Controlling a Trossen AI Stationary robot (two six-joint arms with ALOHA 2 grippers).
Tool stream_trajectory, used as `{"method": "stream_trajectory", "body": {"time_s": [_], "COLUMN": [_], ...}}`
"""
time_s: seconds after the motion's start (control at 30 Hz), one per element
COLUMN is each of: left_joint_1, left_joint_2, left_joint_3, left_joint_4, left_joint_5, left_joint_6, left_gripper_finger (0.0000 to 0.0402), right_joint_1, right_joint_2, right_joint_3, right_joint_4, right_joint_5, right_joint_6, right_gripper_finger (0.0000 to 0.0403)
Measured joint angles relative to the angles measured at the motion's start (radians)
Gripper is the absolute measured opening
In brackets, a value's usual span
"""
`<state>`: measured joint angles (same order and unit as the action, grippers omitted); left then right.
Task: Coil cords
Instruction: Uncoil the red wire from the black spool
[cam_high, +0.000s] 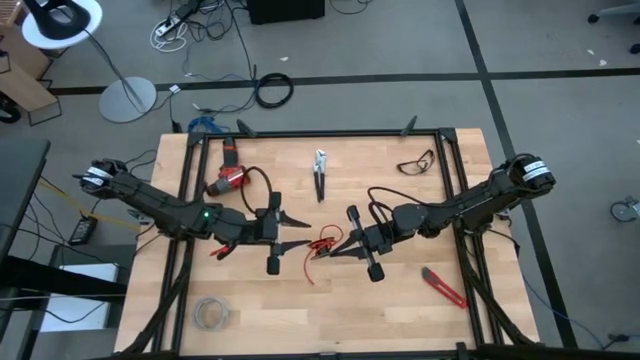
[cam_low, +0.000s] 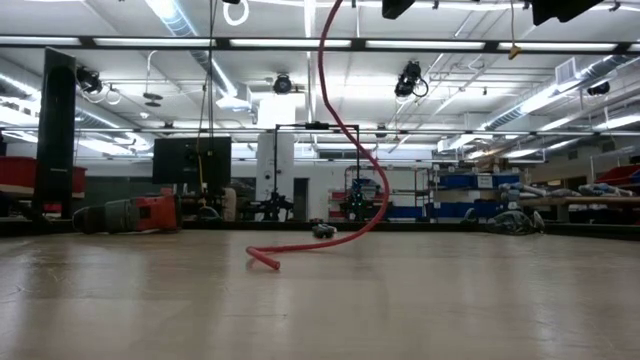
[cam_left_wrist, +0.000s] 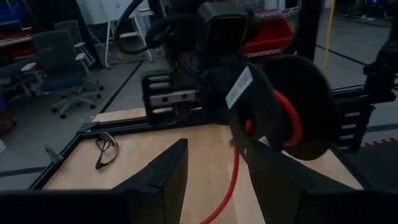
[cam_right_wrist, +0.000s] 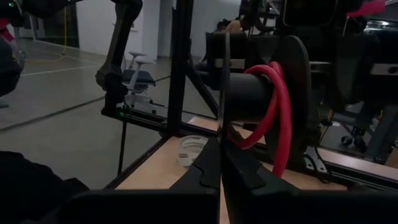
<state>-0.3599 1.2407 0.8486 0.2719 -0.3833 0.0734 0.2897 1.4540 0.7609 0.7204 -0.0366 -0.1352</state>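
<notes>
Winding is under way, we judge: the red cord (cam_high: 322, 245) hangs between our two grippers near the middle of the table (cam_high: 340, 310), with several turns already wrapped round a dark spool-like part (cam_right_wrist: 261, 99), as the right wrist view shows. Our right gripper (cam_high: 345, 243) is closed, its fingers pressed flat together with the cord at their tips; whether the cord is pinched between them we cannot tell. Our left gripper (cam_high: 297, 231) stands with its fingers (cam_left_wrist: 163, 180) well parted and nothing between them, the cord running down just beside one finger. In the low view the cord drops from above in a loose S-curve and its free end lies on the table. It looks very thin, bright red and limp, far slimmer than our fingers, so we expect it to slip and spring out of its loops easily. The next move, as we see it, calls for our left gripper to close on the slack strand near the wraps and lead another turn round, keeping light tension so the loops stay stacked. A drill (cam_high: 228, 178), pliers (cam_high: 320, 172) and glasses (cam_high: 416, 162) lie well apart from the work.
</notes>
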Motion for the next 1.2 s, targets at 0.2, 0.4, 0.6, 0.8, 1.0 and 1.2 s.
{"method": "stream_trajectory", "body": {"time_s": [0.2,0.4,0.6,0.8,1.0,1.2], "left_joint_1": [-0.009,-0.016,-0.018,-0.035,-0.049,-0.049], "left_joint_2": [-0.001,-0.007,-0.033,-0.059,-0.058,-0.057], "left_joint_3": [0.0,0.0,0.0,0.0,0.0,0.0], "left_joint_4": [-0.003,-0.011,-0.03,-0.05,-0.073,-0.074], "left_joint_5": [0.014,0.023,0.029,0.029,0.04,0.041], "left_joint_6": [0.0,0.0,-0.006,-0.011,-0.03,-0.033], "left_gripper_finger": [0.0168,0.0168,0.0168,0.0168,0.0168,0.0168], "right_joint_1": [0.0,0.002,0.002,0.004,0.004,0.004], "right_joint_2": [0.0,0.0,0.0,0.0,0.0,0.0], "right_joint_3": [0.0,0.0,0.0,0.0,0.0,0.0], "right_joint_4": [-0.008,-0.013,-0.02,-0.043,-0.043,-0.042], "right_joint_5": [0.006,0.006,-0.014,-0.017,-0.017,-0.017], "right_joint_6": [-0.005,-0.005,0.0,0.0,0.0,0.001], "right_gripper_finger": [0.0,0.0,0.0,0.0,0.0,0.0]}}
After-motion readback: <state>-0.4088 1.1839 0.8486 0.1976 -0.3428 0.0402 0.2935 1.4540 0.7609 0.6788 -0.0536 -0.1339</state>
